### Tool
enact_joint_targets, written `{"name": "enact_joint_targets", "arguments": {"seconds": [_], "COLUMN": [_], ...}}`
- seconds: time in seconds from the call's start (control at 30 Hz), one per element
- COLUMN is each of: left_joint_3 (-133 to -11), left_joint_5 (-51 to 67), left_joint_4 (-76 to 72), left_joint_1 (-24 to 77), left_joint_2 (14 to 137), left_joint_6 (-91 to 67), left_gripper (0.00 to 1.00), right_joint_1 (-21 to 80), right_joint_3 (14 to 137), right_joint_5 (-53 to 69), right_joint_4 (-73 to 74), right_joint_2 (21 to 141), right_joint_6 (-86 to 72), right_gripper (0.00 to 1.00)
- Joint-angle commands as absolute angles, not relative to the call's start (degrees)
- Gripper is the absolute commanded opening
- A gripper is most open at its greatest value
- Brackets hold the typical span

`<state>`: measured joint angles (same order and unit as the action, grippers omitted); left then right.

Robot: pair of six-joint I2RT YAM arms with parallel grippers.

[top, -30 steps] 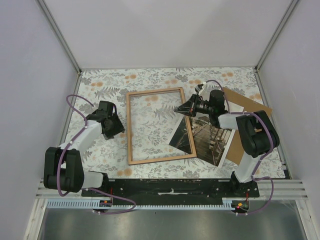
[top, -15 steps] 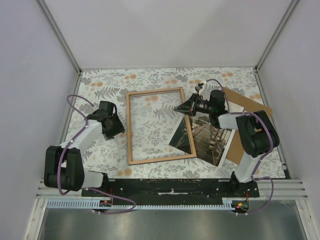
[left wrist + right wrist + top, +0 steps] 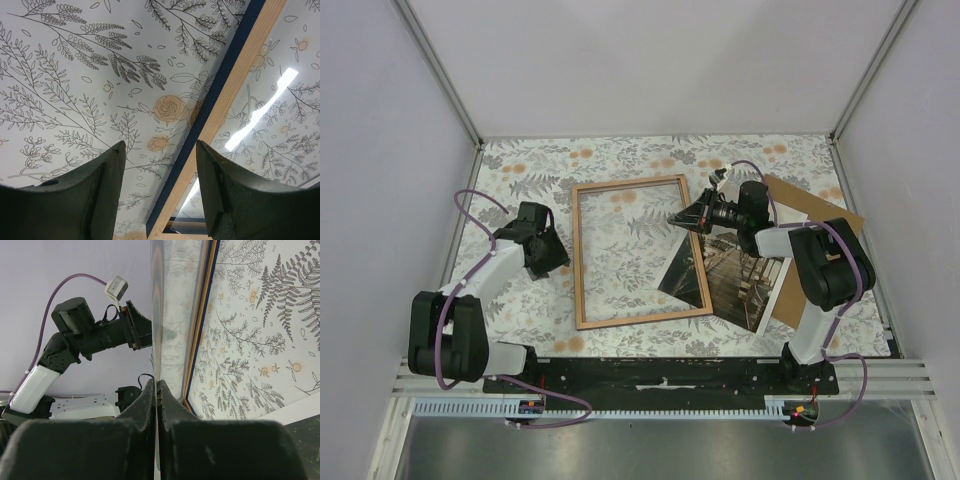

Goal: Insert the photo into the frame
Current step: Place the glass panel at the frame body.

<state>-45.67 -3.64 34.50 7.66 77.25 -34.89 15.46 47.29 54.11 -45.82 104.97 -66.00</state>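
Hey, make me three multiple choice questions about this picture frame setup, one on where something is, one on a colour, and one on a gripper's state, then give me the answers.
1. Where does the backing board lie relative to the frame?
A) to its left
B) to its right, past the photo
C) inside it

2. What colour is the frame's upward face?
A) white
B) red
C) light brown wood

3. How is the left gripper?
A) open and holding nothing
B) shut on the frame
C) shut on the photo

Answers:
1 B, the top view shows the board at the right, beyond the photo.
2 C, the rim reads as light wood from above.
3 A, the left wrist view shows its jaws apart over the tablecloth, beside the frame's rim.
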Motion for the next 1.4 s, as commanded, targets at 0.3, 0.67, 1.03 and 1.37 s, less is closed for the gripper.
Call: {"name": "enact_joint_targets", "arguments": {"seconds": [0.3, 0.67, 1.03, 1.37], "left_joint_3": [-45.5, -45.5, -45.4, -45.5], "left_joint_5": [-2.5, -2.6, -2.5, -2.5], "left_joint_4": [33.0, 33.0, 33.0, 33.0], "left_joint_1": [7.3, 7.3, 7.3, 7.4], "left_joint_2": [77.3, 77.2, 77.3, 77.4], "left_joint_6": [-32.8, -32.7, -32.8, -32.6], "left_gripper": [0.64, 0.64, 0.64, 0.64], "right_joint_1": [15.2, 15.3, 15.2, 15.2], "right_joint_3": [48.2, 47.1, 46.4, 46.7], "right_joint_5": [55.1, 54.9, 54.9, 55.2], "right_joint_4": [-49.2, -49.7, -50.4, -51.2], "right_joint_2": [105.4, 104.9, 104.8, 105.1], "right_joint_6": [-65.6, -65.7, -65.9, -65.9], "right_gripper": [0.0, 0.0, 0.0, 0.0]}}
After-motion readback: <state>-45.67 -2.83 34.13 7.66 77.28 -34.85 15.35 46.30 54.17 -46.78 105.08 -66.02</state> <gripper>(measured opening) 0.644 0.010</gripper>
